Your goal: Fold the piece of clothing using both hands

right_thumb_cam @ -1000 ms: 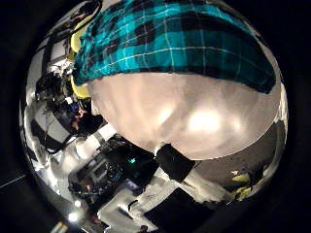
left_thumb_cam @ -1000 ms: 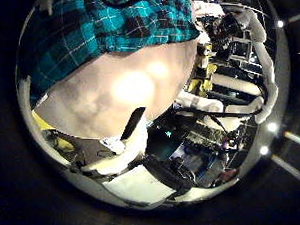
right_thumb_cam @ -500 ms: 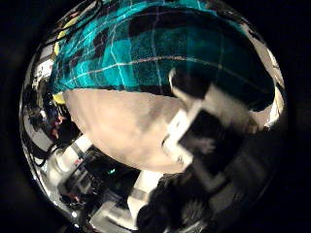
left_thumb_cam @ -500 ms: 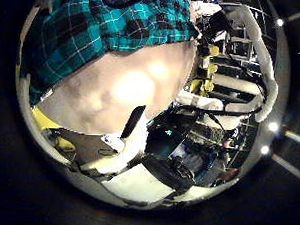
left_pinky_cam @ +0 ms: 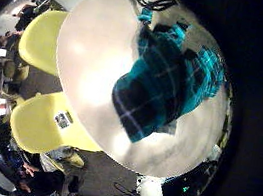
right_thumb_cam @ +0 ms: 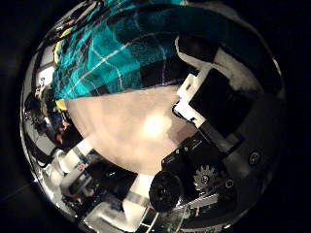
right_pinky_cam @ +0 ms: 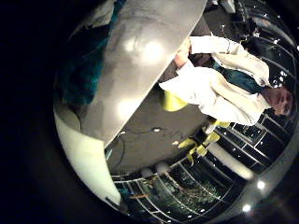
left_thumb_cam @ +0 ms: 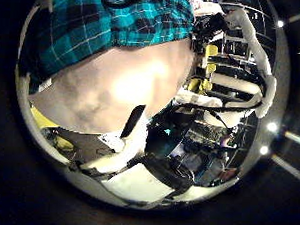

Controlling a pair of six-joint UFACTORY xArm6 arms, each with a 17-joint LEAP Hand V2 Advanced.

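A checked garment (left_pinky_cam: 164, 83) lies crumpled on a round table (left_pinky_cam: 97, 62) in the left little finger side palm view, well below that palm. The left thumb side palm view shows the garment (left_thumb_cam: 114, 26) on the table (left_thumb_cam: 121, 91), with one finger of my left hand (left_thumb_cam: 127, 130) straight at the edge, away from the cloth. In the right thumb side palm view my right hand (right_thumb_cam: 209, 116) curls its fingers (right_thumb_cam: 199, 63) onto the near edge of the garment (right_thumb_cam: 117, 58). The right little finger side palm view shows the garment (right_pinky_cam: 84, 70) close by the table's rim (right_pinky_cam: 140, 65).
Two chairs (left_pinky_cam: 42, 38) (left_pinky_cam: 41, 125) stand at the table's edge in the left little finger side palm view. A white robot arm (left_thumb_cam: 241, 88) shows beyond the table in the left thumb side palm view. Floor and room clutter surround the table.
My right hand's fingers have curled in over the garment's edge; a second ago only a dark fingertip showed in that view. The left thumb side palm view has barely shifted.
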